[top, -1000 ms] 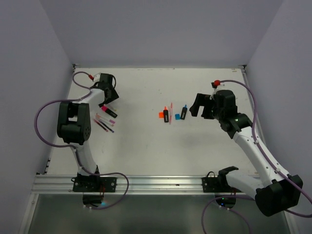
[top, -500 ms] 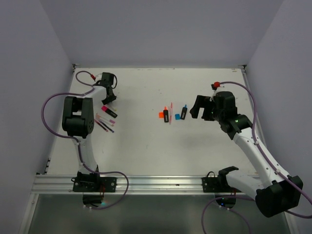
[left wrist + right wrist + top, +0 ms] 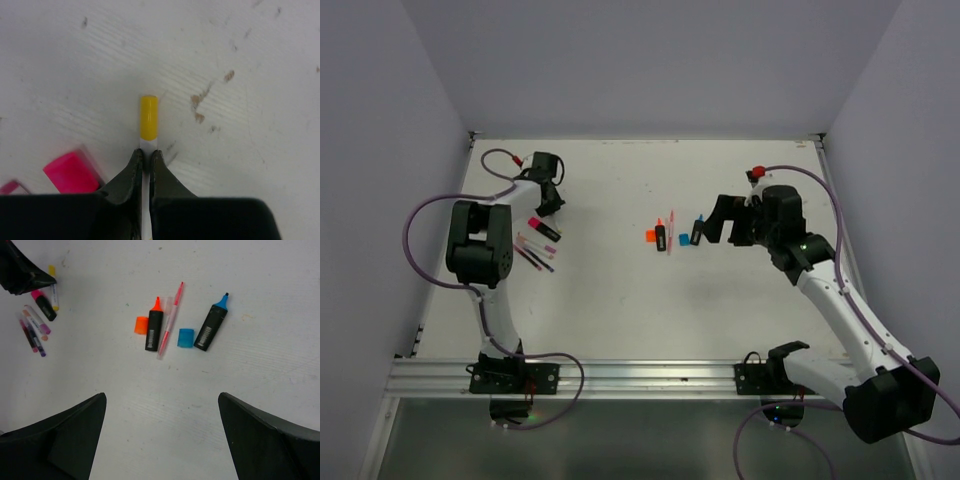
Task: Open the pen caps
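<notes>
Four pen caps could be counted with certainty. The orange cap [image 3: 141,324] and the blue cap [image 3: 185,337] lay loose mid-table, each just beside its uncapped black highlighter: the orange highlighter [image 3: 154,327] and the blue highlighter [image 3: 211,325], with one thin pink pen [image 3: 170,320] between the two. Far to the left, the yellow cap [image 3: 149,117] sat on the end of a white pen [image 3: 145,150], and the pink cap [image 3: 71,172] sat on a third black highlighter [image 3: 46,307] close beside it. Four thin pens [image 3: 32,332] lay in a bunch nearby, their caps too small to tell. The left gripper [image 3: 146,155] was pinched nearly closed on the white pen just behind the yellow cap. The right gripper [image 3: 161,397] hung above the table [image 3: 620,300] with its jaws spread wide, holding nothing. Since a second before, the right gripper had edged closer to the blue highlighter, the left arm's elbow had shifted slightly away from the near edge, and the centre pens and caps had not moved.
</notes>
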You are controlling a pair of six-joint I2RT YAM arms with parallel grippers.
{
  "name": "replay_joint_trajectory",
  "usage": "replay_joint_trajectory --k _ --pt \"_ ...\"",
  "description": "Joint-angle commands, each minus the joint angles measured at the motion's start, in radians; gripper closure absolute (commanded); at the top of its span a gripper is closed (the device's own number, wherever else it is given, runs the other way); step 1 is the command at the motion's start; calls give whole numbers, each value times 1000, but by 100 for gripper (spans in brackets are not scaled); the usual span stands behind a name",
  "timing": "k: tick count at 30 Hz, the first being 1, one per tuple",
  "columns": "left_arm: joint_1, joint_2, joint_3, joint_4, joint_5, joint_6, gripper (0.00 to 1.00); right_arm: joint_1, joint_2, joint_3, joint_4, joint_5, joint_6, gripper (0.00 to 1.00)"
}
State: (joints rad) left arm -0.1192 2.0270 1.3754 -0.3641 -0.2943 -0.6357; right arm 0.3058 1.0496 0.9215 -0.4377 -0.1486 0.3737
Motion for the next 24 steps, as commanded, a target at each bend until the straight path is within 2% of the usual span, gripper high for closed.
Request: replay_joint_trajectory --k 1,6,15,24 --pt "-54 -103 -51 7 79 -19 100 12 26 -15 102 -127 7 2" --pt "-149 -244 -102 43 138 -53 100 59 58 -18 204 -149 53 3" --pt "-327 -493 -214 168 236 -157 100 263 174 33 364 -157 93 5" --pt "-459 -682 -348 332 271 -239 100 341 276 80 482 -160 119 8"
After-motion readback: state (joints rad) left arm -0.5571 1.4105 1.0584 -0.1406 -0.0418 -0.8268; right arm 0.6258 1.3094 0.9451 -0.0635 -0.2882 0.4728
